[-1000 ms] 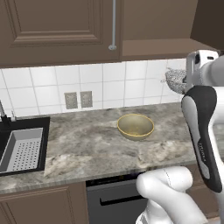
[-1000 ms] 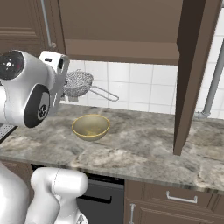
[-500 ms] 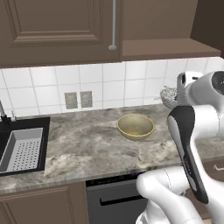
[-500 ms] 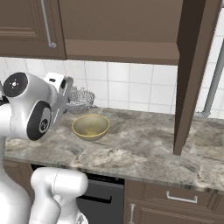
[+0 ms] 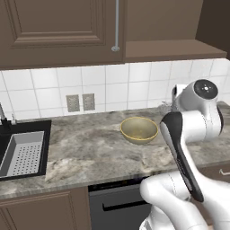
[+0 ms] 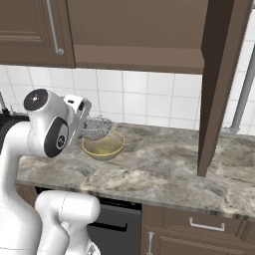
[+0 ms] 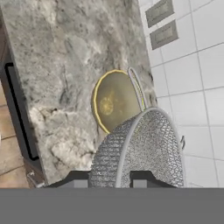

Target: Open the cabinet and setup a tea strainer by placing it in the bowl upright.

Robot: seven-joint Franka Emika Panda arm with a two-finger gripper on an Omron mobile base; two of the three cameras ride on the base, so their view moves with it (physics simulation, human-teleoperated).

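Gripper: my gripper (image 7: 111, 180) is clenched on the tea strainer (image 6: 97, 127); in the hand view I see both dark finger tips (image 7: 78, 178) pressed against the mesh basket, one on each side of its rim.
Tea strainer: I hold it in the air, clear of the counter (image 6: 164, 169), just above and beside the bowl (image 6: 103, 145) in the right base view. The silver-grey mesh is round; its thin wire handle runs out over the bowl's far rim in the hand view.
Bowl: mustard yellow, round and shallow, I see it upright on the grey marbled counter, near the tiled wall (image 5: 90, 81). Its glossy inside looks bare.
Cabinet: dark brown wall cabinet (image 5: 54, 31) above the counter. In the right base view I see its right door (image 6: 219, 84) swung out toward me, edge-on; the left door is flat and closed, with a long silver bar handle (image 6: 52, 25).
Sink: black basin (image 5: 9, 143) at the counter's left end, with a grey perforated tray (image 5: 22, 152) inside it, well apart from the bowl.
Outlets: two grey plates (image 5: 81, 102) on the tiles, left of the bowl.
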